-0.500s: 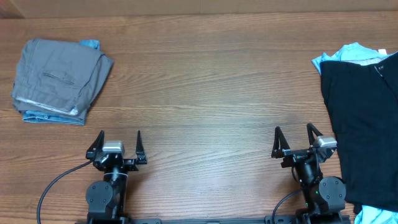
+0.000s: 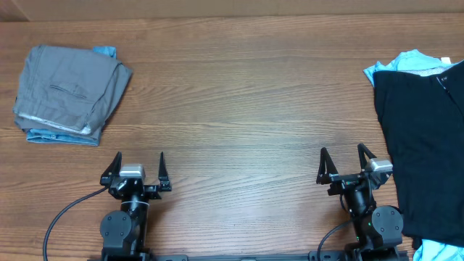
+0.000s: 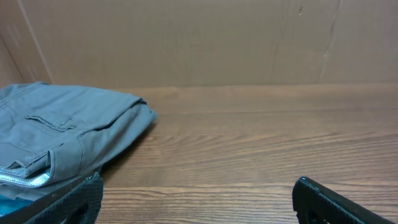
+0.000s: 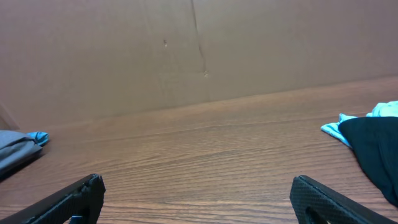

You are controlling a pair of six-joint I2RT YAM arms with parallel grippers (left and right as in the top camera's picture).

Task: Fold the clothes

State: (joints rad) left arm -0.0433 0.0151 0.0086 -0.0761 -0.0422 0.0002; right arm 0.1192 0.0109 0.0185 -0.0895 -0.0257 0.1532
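A plain black shirt (image 2: 428,138) lies spread at the table's right edge, on top of a light blue T-shirt (image 2: 406,61) whose edge sticks out at the far end. Both show at the right of the right wrist view, the black shirt (image 4: 379,152) and the blue one (image 4: 345,127). My right gripper (image 2: 342,161) is open and empty, just left of the black shirt. My left gripper (image 2: 140,162) is open and empty near the front edge, well below the grey pile.
A grey folded garment with a pocket seam (image 2: 69,90) lies at the far left on something light blue (image 2: 61,136); it also shows in the left wrist view (image 3: 68,134). A brown cardboard wall (image 4: 186,50) stands behind the wooden table (image 2: 239,109).
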